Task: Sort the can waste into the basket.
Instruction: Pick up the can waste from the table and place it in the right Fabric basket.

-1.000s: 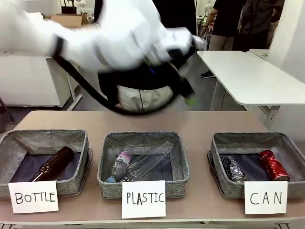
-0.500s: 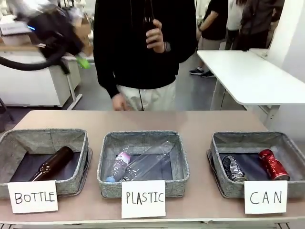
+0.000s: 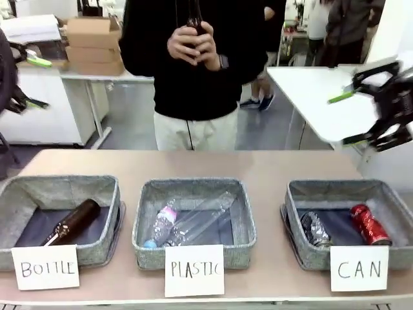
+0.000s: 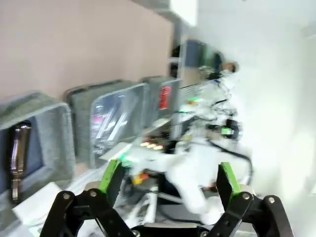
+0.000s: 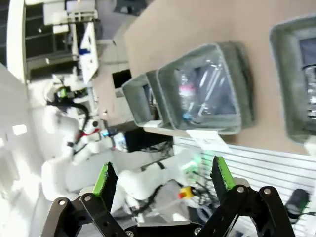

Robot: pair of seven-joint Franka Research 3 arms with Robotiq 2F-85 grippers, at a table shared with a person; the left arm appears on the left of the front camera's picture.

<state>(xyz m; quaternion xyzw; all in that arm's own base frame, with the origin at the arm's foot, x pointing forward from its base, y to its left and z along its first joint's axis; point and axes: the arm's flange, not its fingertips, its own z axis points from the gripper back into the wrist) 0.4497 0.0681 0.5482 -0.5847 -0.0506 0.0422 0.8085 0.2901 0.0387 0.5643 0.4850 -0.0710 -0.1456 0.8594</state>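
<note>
The left tool, which swept across the middle a second ago, has pulled back to the far left edge, its fingers spread and empty. The right tool has come into view high above the CAN basket, likewise spread and empty. On the counter, that basket holds the blue-silver can and the red can side by side, unchanged. Left of it, the PLASTIC basket holds clear bottles; farthest left, the BOTTLE basket holds a brown bottle.
</note>
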